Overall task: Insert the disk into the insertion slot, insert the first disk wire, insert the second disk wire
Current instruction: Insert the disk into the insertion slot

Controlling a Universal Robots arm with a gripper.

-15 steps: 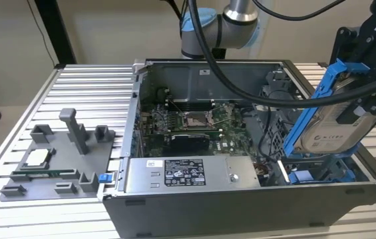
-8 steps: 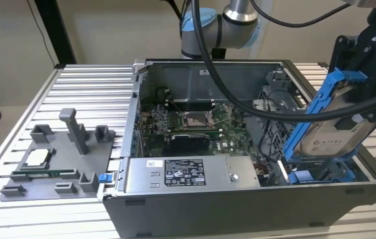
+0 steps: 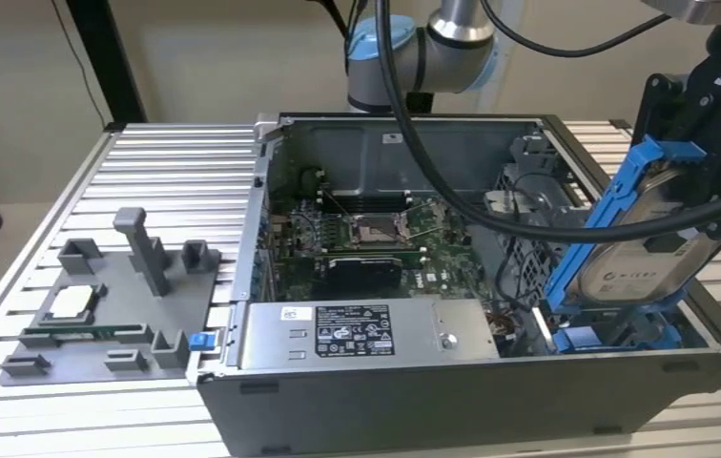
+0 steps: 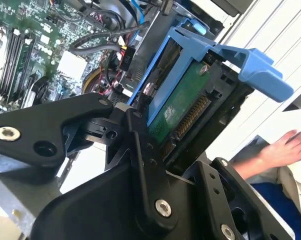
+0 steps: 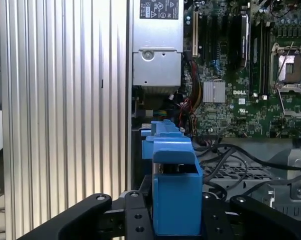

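Observation:
The disk (image 3: pixel 643 265) sits in a blue plastic carrier (image 3: pixel 605 215) and hangs tilted over the open computer case at the exterior view's right. My gripper (image 3: pixel 702 157) is shut on the carrier's upper end. The disk's lower end reaches down to the blue rails of the insertion slot (image 3: pixel 615 336) in the case's near right corner. In the second wrist view the disk's green board (image 4: pixel 183 107) lies between my fingers (image 4: pixel 133 130). The first wrist view looks along the carrier (image 5: pixel 175 190). Loose black cables (image 5: pixel 225 155) lie beside it; I cannot tell which are the disk wires.
The silver power supply (image 3: pixel 360 334), the motherboard (image 3: pixel 374 239) and the dark perforated cage (image 3: pixel 532 224) fill the case. A grey fixture plate (image 3: pixel 106 305) with small parts lies on the ribbed table (image 3: pixel 157 162) at the exterior view's left. A person's hand (image 4: pixel 290 147) rests outside the case.

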